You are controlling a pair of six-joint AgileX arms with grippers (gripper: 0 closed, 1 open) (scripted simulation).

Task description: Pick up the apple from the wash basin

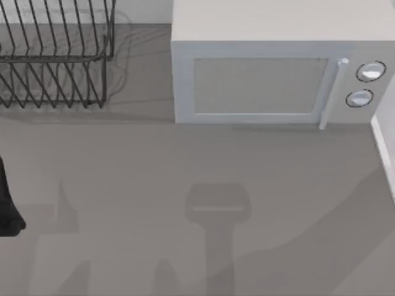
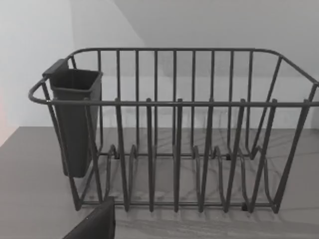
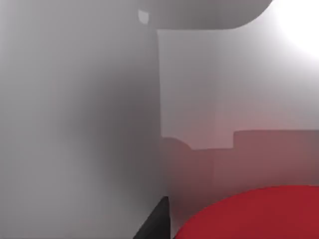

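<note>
Crowding the right pincer [image 3: 158, 219], jaw state unclear: the apple [image 3: 254, 214] beside pale basin walls [image 3: 99, 124].

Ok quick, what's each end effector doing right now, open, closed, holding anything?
Left end effector: by the dish rack; open or closed cannot be told.
Right end effector: right beside the apple; cannot be told either.

There's the apple [image 3: 254, 214], a plain matte bright red dome bulging up from the lower right of the right wrist frame, very close to the lens, its lower part cut off by the frame edge. A reddish glow tints the pale walls just behind it.
</note>
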